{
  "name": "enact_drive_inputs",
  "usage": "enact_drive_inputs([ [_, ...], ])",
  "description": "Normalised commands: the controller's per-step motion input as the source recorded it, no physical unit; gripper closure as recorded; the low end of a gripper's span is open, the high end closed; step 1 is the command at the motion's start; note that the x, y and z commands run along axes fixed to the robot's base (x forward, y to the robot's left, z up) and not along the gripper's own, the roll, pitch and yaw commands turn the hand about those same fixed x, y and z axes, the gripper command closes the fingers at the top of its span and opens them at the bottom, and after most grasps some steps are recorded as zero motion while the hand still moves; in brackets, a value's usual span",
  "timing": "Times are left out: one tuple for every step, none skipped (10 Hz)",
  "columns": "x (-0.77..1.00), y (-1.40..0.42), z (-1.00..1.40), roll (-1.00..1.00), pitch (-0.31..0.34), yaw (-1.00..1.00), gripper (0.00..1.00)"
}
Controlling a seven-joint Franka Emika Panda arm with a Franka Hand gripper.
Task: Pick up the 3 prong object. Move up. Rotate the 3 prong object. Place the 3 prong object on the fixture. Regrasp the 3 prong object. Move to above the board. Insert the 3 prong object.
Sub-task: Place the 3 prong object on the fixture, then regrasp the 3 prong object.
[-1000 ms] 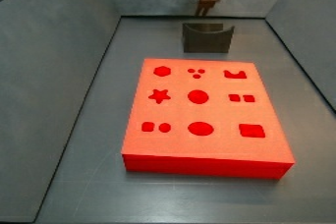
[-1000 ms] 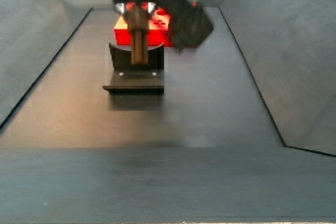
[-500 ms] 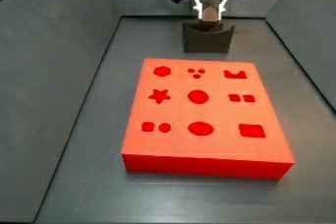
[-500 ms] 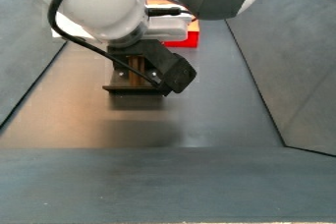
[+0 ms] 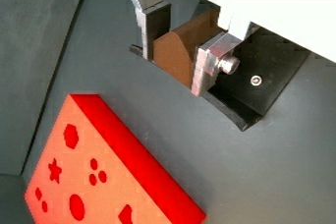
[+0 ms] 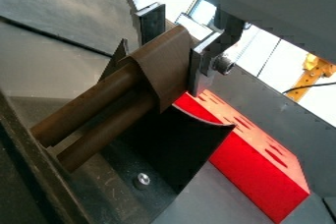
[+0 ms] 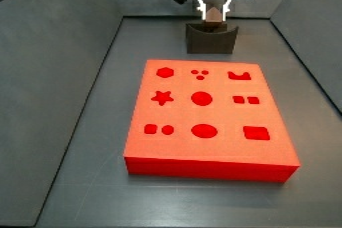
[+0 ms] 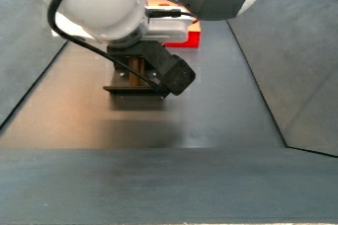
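Observation:
The 3 prong object (image 5: 182, 43) is a brown wooden block, and my gripper (image 5: 175, 63) is shut on it, one silver finger on each side. Its long prongs (image 6: 82, 130) reach out past the jaws. The piece hangs directly over the dark fixture (image 7: 211, 39) at the far end of the floor, low against its top; whether it touches I cannot tell. In a side view the gripper (image 7: 211, 16) holds the piece (image 7: 211, 11) above the notch. The red board (image 7: 207, 118) with shaped holes lies mid-floor. The arm hides most of the fixture (image 8: 134, 89) in a side view.
Grey walls enclose the floor on both sides (image 7: 67, 82). The board's edge (image 5: 132, 159) runs close to the fixture's base plate (image 5: 260, 81). The bulky arm (image 8: 126, 7) fills the space above the fixture.
One second ago the gripper hung higher with the piece above the fixture; it has come down to the fixture's top. Over the last half second nothing visibly moved.

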Motion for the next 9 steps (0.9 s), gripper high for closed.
enact_drive_inputs([
  [0.00, 0.00, 0.00, 0.00, 0.000, 0.00, 0.00],
  [0.00, 0.00, 1.00, 0.02, 0.015, 0.03, 0.00],
  [-0.01, 0.01, 1.00, 0.03, 0.021, 0.03, 0.00],
  [-0.02, 0.01, 1.00, 0.04, 0.030, 0.03, 0.00],
  [-0.03, 0.01, 1.00, 0.05, 0.041, 0.02, 0.00],
  [-0.04, 0.01, 1.00, 0.05, 0.055, 0.01, 0.00],
  [-0.04, 0.01, 0.85, 0.04, 0.057, 0.00, 0.00],
  [-0.04, 0.01, 0.73, 0.03, 0.056, 0.00, 0.00],
  [-0.04, 0.01, 0.41, 0.03, 0.052, -0.02, 0.00],
])
